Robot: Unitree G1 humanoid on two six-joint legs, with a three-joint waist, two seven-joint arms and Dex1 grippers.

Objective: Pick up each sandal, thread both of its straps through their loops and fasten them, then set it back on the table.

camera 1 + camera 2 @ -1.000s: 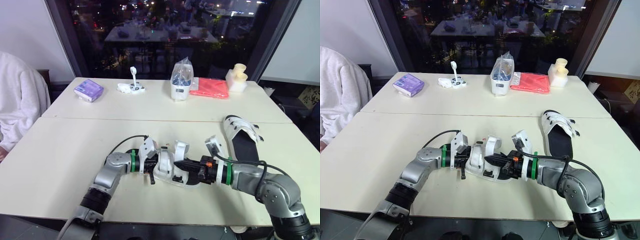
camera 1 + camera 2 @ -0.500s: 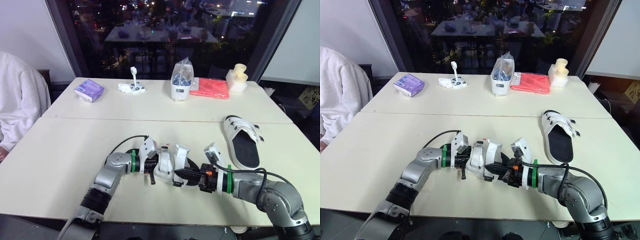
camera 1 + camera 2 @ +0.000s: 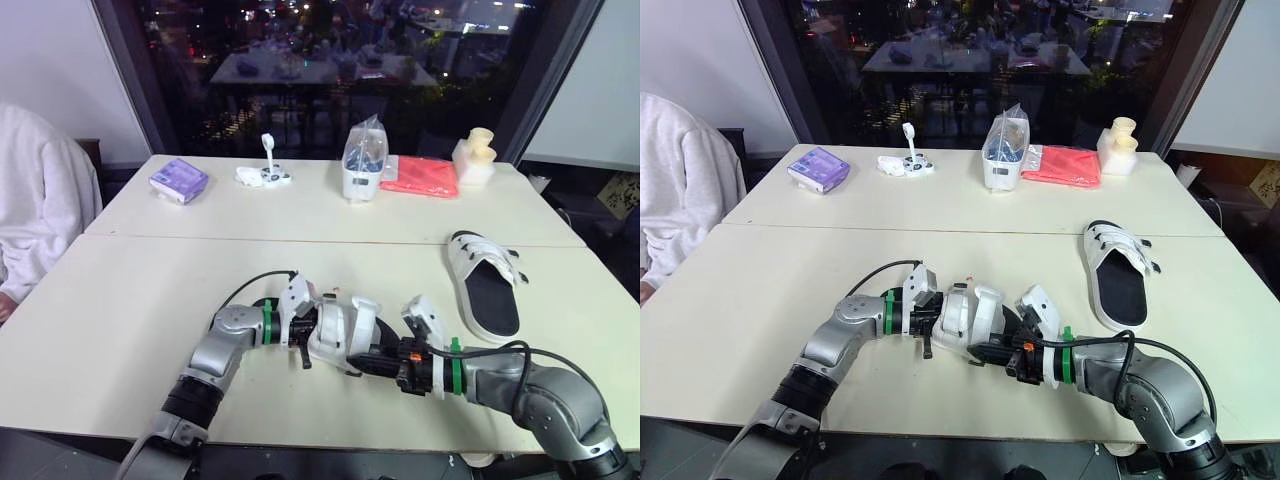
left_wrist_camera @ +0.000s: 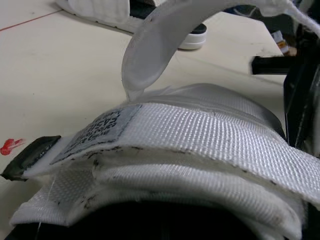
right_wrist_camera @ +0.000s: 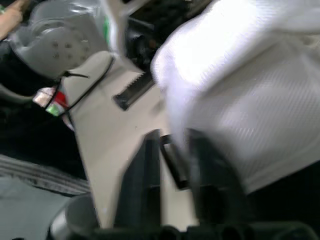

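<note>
A white sandal (image 3: 335, 330) is held just above the table (image 3: 150, 290) near its front edge. My left gripper (image 3: 303, 336) is shut on the sandal's left end, and the left wrist view has its woven strap (image 4: 200, 135) close up, with a loose strap (image 4: 155, 45) arching above it. My right gripper (image 3: 988, 352) is pressed against the sandal's lower right side, its tip at the end of a strap. The second sandal (image 3: 487, 285), white with a black footbed, lies flat at the right with its straps closed.
Along the far side of the table are a purple packet (image 3: 178, 181), a small white object (image 3: 263, 172), a clear bag in a white holder (image 3: 361, 160), a red cloth (image 3: 420, 175) and cream cups (image 3: 474, 155). A person's white sleeve (image 3: 30, 210) is at the left edge.
My right gripper has moved down and toward the table's front edge, along the sandal's near side. The upright strap has leaned down a little. The left gripper and the far sandal have stayed put.
</note>
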